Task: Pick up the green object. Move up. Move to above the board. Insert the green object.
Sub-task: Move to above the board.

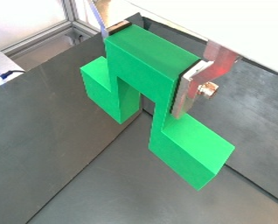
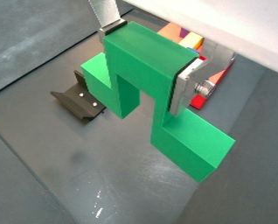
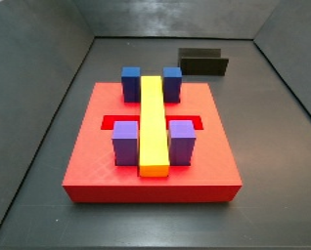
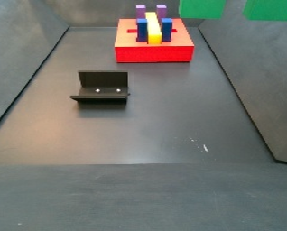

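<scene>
My gripper [image 1: 153, 59] is shut on the green object [image 1: 148, 87], clamping its raised middle arch between the silver fingers [image 1: 209, 72]. It holds the piece above the dark floor with the two lower side cubes hanging down. Both wrist views show this grip, and the gripper [image 2: 149, 52] holds the green object [image 2: 153, 83] there too. Part of the red board [image 2: 211, 83] with coloured posts shows behind the piece. The board [image 3: 112, 161] lies flat in both side views [image 4: 152, 52], bearing blue and purple posts and a long yellow bar [image 3: 153, 122]. Two green patches [image 4: 204, 7] show at that side view's top edge.
The fixture [image 4: 101, 88] stands on the floor, apart from the board, and shows in a wrist view [image 2: 80, 101] below the held piece. It is also in a side view [image 3: 204, 62] behind the board. Grey walls [image 3: 41, 88] enclose the floor.
</scene>
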